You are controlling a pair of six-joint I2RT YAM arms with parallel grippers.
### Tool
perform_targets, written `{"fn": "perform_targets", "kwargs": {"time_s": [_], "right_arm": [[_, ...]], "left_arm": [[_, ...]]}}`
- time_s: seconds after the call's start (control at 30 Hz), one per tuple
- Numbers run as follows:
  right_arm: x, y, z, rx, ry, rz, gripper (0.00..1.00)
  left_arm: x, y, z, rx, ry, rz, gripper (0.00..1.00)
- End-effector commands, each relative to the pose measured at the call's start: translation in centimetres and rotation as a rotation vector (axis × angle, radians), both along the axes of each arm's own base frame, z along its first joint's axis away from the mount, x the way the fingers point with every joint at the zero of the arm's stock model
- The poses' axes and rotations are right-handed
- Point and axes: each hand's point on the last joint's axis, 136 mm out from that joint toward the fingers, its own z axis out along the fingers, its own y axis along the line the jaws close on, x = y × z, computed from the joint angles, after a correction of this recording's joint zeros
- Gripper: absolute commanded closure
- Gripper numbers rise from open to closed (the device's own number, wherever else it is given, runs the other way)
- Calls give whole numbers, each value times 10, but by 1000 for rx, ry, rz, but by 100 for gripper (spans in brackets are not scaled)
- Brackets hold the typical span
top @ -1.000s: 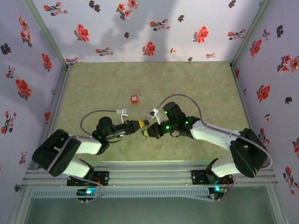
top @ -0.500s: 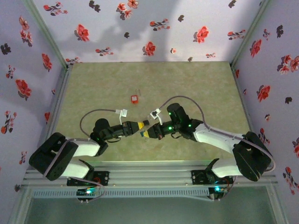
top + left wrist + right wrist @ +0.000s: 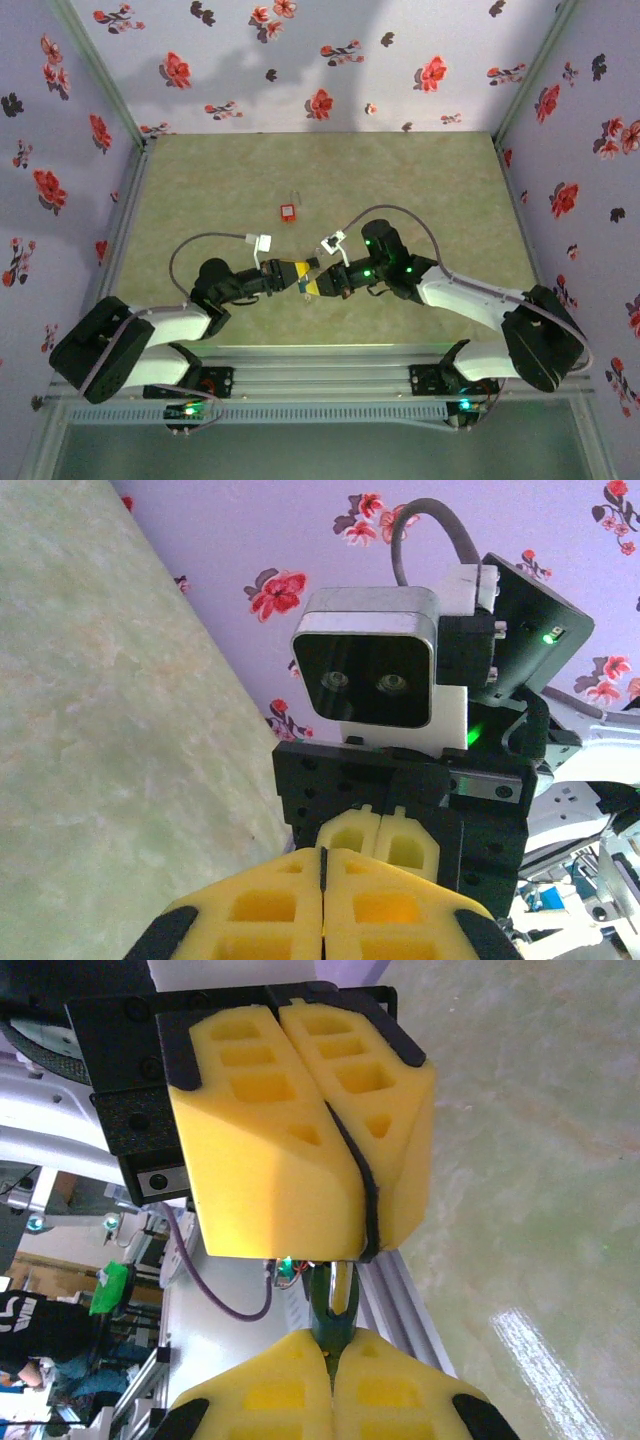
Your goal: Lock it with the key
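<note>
The key sat between the two grippers' tips, held over the middle of the near half of the table. The right gripper was closed, with the key's dark head pinched at the seam of its fingertips and the silvery blade pointing at the left gripper. That gripper's fingers were pressed together too. Whether they touched the blade could not be told. The red padlock lay farther back, well apart.

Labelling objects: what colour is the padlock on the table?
The padlock is red, best seen in the top external view.
</note>
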Motion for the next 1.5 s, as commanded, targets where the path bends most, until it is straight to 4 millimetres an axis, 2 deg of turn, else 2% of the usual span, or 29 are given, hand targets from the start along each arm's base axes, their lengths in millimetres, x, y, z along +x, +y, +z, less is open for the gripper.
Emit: {"fn": "perform_targets", "kwargs": {"time_s": [0.0,0.33,0.63,0.8,1.47], "right_arm": [[-8,8,65,218,-181,82,100],[-5,4,70,239,-180,66,100],[18,0,82,280,-182,-37,100],[24,-2,89,298,-187,-60,100],[50,-11,94,289,-199,-153,100]], "left_arm": [[-22,-9,-17,56,5,-81,100],[-27,-5,-18,54,1,-83,100],[-39,-11,-13,43,-18,-112,100],[-46,-15,-13,45,-28,-128,100],[-56,-13,-17,47,-36,-143,100]]}}
